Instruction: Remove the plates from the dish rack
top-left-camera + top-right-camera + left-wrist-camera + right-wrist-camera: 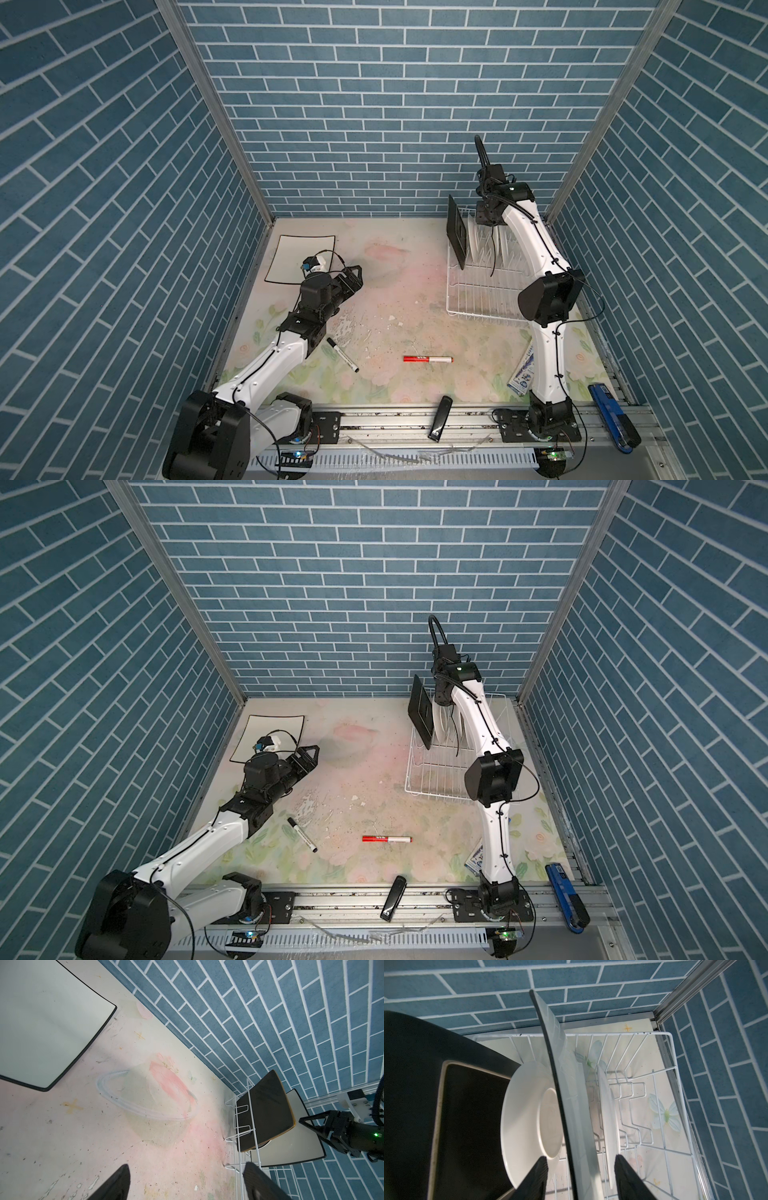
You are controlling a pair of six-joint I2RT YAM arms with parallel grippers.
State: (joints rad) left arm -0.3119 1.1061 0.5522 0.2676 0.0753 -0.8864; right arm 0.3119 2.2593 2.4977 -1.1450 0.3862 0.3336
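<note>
One square white plate (291, 255) with a thin black rim lies flat at the far left of the table (395, 299), out of the rack; just to its right the left gripper (358, 277) hovers over bare table, its fingers (118, 1180) spread wide with nothing between them; nearer the front lies a black marker (341, 354), and toward the middle a red marker (428, 359); a black bar-shaped object (440, 417) rests on the front rail; right of the middle, near the back wall, sits the dish rack (469, 286), with four plates on edge at its far end; leftmost of these is the black plate (446, 1105); next comes a round white plate (525, 1115); then a black-rimmed white plate (575, 1105), standing taller than the round one; last is a thin white plate (608, 1115), seen edge-on, its shape unclear; the right gripper (579, 1159) hangs above the rack and straddles the black-rimmed white plate, jaws apart, a gap showing between each finger and the plate, so nothing is pinched; at the front right a printed packet (521, 374) lies beside the right arm, and a blue tool (611, 415) lies on the rail.
</note>
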